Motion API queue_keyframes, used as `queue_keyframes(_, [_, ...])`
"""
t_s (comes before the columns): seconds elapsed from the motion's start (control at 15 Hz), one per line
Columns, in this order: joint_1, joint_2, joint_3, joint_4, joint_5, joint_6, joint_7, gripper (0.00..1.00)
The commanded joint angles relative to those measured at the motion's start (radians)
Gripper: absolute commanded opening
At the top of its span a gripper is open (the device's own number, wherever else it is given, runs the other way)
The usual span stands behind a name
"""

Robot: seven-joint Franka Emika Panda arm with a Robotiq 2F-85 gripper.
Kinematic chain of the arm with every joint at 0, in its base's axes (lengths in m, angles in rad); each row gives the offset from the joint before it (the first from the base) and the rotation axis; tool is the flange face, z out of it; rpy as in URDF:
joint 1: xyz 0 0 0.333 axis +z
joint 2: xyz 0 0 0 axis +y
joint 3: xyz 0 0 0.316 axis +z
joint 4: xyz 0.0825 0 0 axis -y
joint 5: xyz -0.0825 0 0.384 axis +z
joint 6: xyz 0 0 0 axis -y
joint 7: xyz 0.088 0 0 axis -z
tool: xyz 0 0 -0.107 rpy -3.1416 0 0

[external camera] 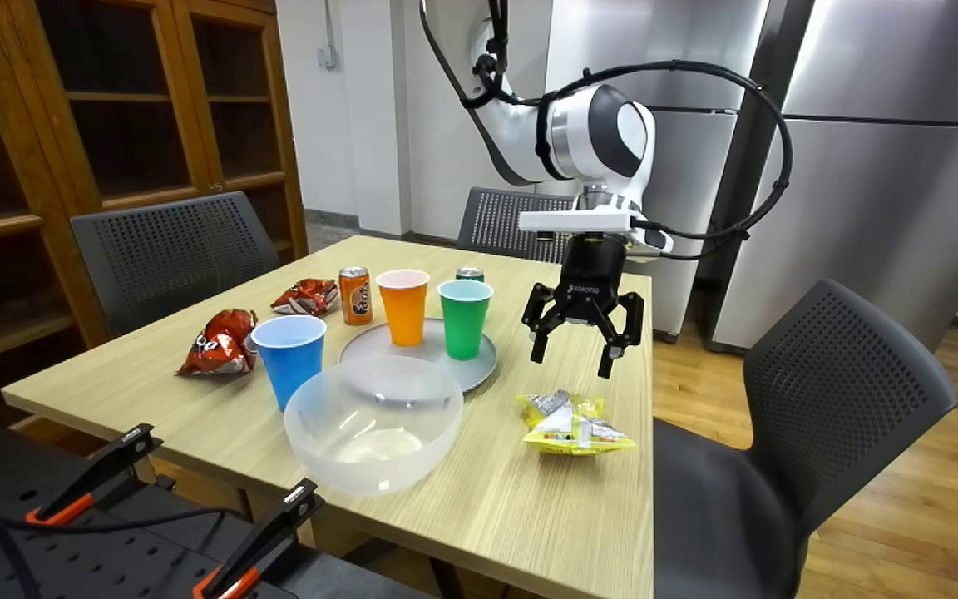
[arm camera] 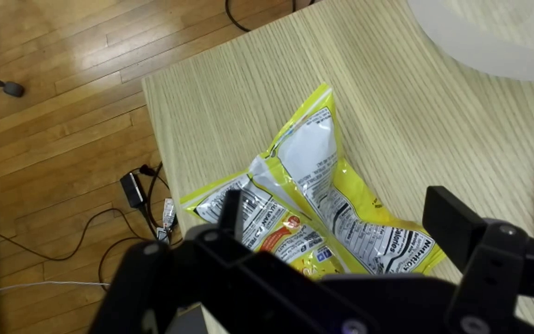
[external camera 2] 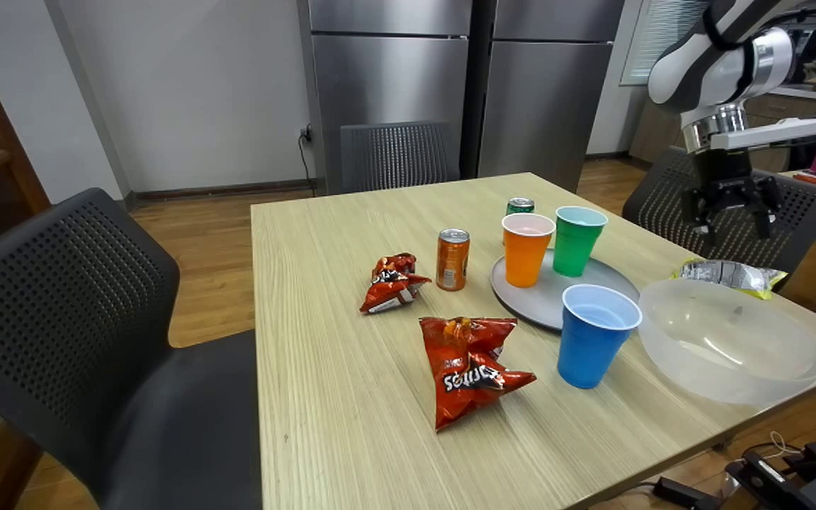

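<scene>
A pale wooden table (external camera: 545,532) spreads below my arm (external camera: 575,137), a frosted bowl (external camera: 321,433) standing on it apart from the yellow snack bag (arm camera: 313,208), which lies near the table's corner in the wrist view, nutrition panel (arm camera: 355,222) up, a crease (arm camera: 304,211) down its middle. My pincer (external camera: 572,358) hangs above the bag, released, with nothing between its widely parted fingers (arm camera: 452,227). For a clean hold, I judge it best to centre over the crease before any contact, one finger to either side, then lower straight, so that neither tip lands on the bag and shoves it toward the nearby edge. The plump packet probably gives and skids, so an even, gentle squeeze from both sides at once should serve better than a quick snap; the thin end seam (arm camera: 297,116) looks like the poorest bite, offering little to press against.
</scene>
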Motion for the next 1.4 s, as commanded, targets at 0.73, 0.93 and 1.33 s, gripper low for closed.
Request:
queue_keyframes(0.73, [0.005,0.090,0.021,0.025,-0.116,0.100,-0.031,1.00])
queue_keyframes(0.93, [0.002,0.085,0.023,0.017,-0.120,0.109,-0.042,1.00])
queue_keyframes(1.33, [-0.002,0.083,0.023,0.016,-0.118,0.118,-0.053,0.74])
